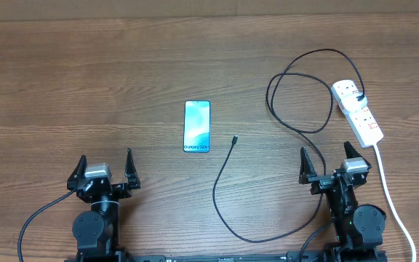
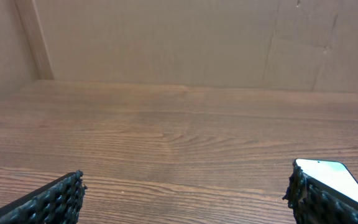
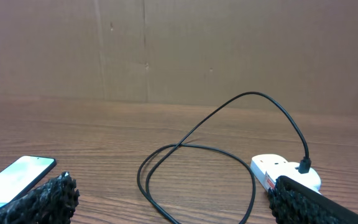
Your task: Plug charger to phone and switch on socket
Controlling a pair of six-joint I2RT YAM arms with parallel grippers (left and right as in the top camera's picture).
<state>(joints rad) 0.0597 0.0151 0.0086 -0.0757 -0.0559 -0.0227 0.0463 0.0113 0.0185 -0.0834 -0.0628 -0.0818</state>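
Note:
The phone [image 1: 196, 126] lies flat mid-table, blue screen up, "Galaxy S24" text at its near end. It also shows in the left wrist view [image 2: 331, 178] and the right wrist view [image 3: 14, 177]. The charger cable [image 1: 228, 191] runs from its connector tip [image 1: 235, 138], just right of the phone, in a loop [image 3: 194, 149] to its black plug [image 1: 359, 99] in the socket [image 1: 358, 110] at the right; the socket also shows in the right wrist view [image 3: 284, 171]. My left gripper [image 1: 105, 169] is open and empty near the front left. My right gripper [image 1: 327, 161] is open and empty in front of the socket.
The socket's thick white cord [image 1: 391, 198] runs down the right side, past my right arm, to the front edge. A brown cardboard wall [image 2: 179, 37] stands at the back of the wooden table [image 1: 86, 87].

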